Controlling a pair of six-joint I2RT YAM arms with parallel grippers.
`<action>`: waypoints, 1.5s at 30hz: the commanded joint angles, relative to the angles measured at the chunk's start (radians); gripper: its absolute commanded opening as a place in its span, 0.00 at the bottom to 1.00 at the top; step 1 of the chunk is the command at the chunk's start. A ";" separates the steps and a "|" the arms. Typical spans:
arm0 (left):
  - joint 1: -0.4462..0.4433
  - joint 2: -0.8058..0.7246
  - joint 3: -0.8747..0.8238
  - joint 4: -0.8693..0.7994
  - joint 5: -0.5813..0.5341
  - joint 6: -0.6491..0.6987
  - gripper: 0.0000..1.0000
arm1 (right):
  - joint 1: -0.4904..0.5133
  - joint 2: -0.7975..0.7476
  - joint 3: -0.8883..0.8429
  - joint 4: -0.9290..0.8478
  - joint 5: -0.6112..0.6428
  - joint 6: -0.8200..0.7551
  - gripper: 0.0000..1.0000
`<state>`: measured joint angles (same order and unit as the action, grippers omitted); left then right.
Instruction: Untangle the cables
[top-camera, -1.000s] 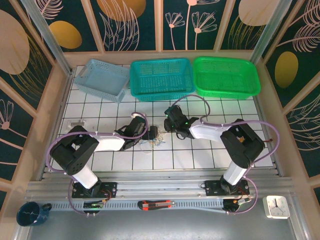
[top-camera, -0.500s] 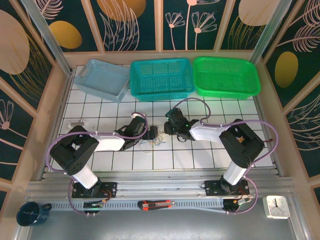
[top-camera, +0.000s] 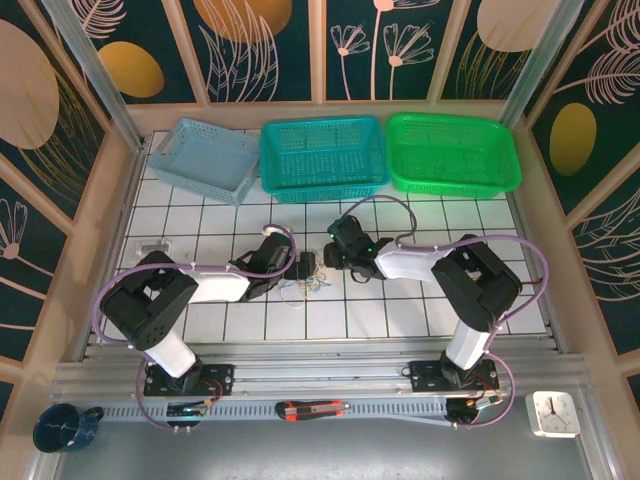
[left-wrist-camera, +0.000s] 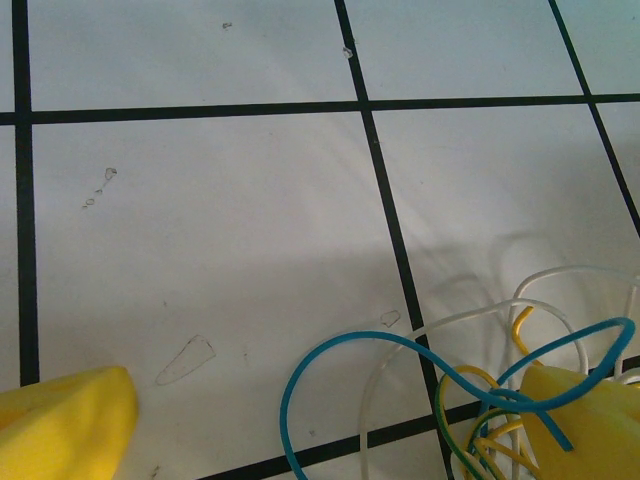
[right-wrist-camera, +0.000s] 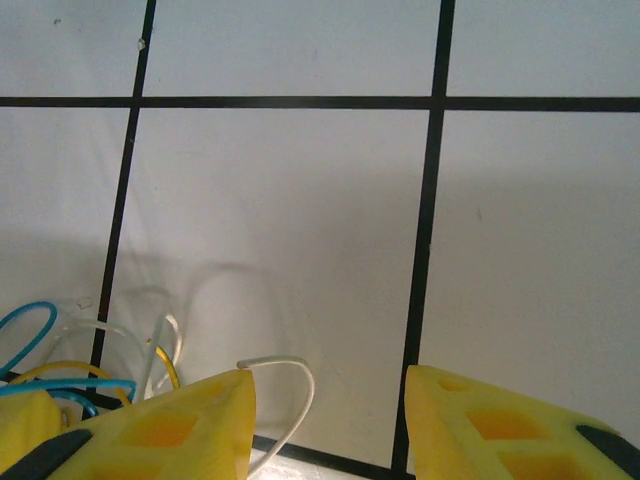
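Left gripper (left-wrist-camera: 320, 430) is standing with jaws wide apart, one yellow finger (left-wrist-camera: 585, 420) touching the cables (left-wrist-camera: 480, 380), whose blue loop is crossing over it. Right gripper (right-wrist-camera: 330, 420) is sitting just beside the cables, jaws parted and clamping nothing, a white wire end (right-wrist-camera: 275, 362) curling into its gap. Bare tiled table (top-camera: 400, 310) is lying open around the cables.

Cables (left-wrist-camera: 488, 398): one blue, several yellow, one green, the rest whitish
Table (top-camera: 400, 310): white tiles, black grid lines
Left gripper (left-wrist-camera: 320, 430) and right gripper (right-wrist-camera: 330, 420): yellow pads
Pale blue basket (top-camera: 205, 160), teal basket (top-camera: 322, 160), bright green basket (top-camera: 452, 155)
Left arm (top-camera: 215, 288) and right arm (top-camera: 410, 265): black and white, lilac cabling
Walls (top-camera: 430, 50): dark navy, gold discs, pale outlined leaves and flowers
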<state>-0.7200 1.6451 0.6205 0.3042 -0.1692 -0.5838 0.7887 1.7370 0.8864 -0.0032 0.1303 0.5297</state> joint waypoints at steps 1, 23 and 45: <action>0.006 0.059 -0.016 -0.012 0.042 -0.011 0.99 | 0.009 0.045 0.034 0.007 0.014 -0.015 0.44; 0.007 -0.079 -0.022 -0.050 0.020 -0.019 0.99 | -0.102 -0.105 0.014 0.008 -0.065 -0.058 0.00; 0.006 -0.215 -0.032 0.217 0.314 0.333 0.99 | -0.105 -0.304 0.201 -0.100 -0.196 -0.075 0.00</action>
<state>-0.7181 1.3621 0.5529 0.4637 0.0578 -0.3149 0.6769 1.4681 1.0431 -0.0723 -0.0330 0.4686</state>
